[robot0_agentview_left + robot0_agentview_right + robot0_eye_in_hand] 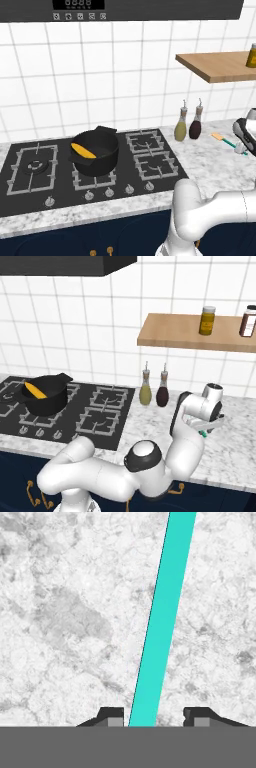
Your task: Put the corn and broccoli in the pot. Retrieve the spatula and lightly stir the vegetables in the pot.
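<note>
Stove (30, 192): black gas hob on the left of the marble counter (210, 167), knobs along its front edge.
Pot (95, 151): squat and black, sitting on a middle front burner, well apart from the arm's hand.
Corn (83, 150): yellow cob lying inside the pot, tilted against the left wall; in the right base view it shows as an orange-yellow streak in the pot (46, 394).
Broccoli: can't pick out any green in the pot from these angles, so no call on it.
Bottles: an olive-green one (180, 128) and a dark red one (195, 126), upright side by side on the counter, just right of the hob, near the tiled wall.
Spatula (229, 143): flat on the marble right of the bottles, orange blade toward the bottles, teal handle running off under the robot's hand; up close the handle (162, 627) is a long teal bar passing between the finger tips.
Gripper (153, 718): down low over the counter at the far right, jaws straddling the teal handle, left tip right beside it, right tip with a gap showing; whether it is clamped yet, I cannot tell.
Shelf (195, 333): wooden, on the wall above, carrying a yellow jar (207, 320) and a dark jar (247, 321).
</note>
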You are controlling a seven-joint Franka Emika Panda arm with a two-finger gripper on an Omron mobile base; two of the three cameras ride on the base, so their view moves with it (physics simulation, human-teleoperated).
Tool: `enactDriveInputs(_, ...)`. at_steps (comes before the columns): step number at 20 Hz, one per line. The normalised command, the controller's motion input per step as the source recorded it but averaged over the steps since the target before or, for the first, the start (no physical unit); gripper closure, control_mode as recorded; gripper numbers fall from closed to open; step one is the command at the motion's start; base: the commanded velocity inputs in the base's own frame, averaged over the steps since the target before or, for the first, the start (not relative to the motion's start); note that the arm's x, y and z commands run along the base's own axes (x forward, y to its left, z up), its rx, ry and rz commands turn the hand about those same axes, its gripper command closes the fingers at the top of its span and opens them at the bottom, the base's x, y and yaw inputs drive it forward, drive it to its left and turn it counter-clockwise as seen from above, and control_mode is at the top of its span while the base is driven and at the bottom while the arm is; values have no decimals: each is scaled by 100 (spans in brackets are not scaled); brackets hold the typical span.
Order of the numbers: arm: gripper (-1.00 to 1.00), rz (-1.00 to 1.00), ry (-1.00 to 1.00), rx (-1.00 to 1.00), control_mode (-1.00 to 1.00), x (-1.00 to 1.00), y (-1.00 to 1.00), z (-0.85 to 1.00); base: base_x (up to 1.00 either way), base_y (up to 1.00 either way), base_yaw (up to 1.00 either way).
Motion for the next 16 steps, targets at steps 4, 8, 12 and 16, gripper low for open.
enactDriveInputs(4,100,2,22,0,-100,-21,0,-100,0,0,0)
enactDriveInputs(8,100,3,21,0,-100,-30,1,-100,0,0,0)
enactDriveInputs(12,100,5,14,1,-100,-59,0,-100,0,0,0)
enactDriveInputs(16,100,2,1,4,-100,-90,1,-78,0,0,0)
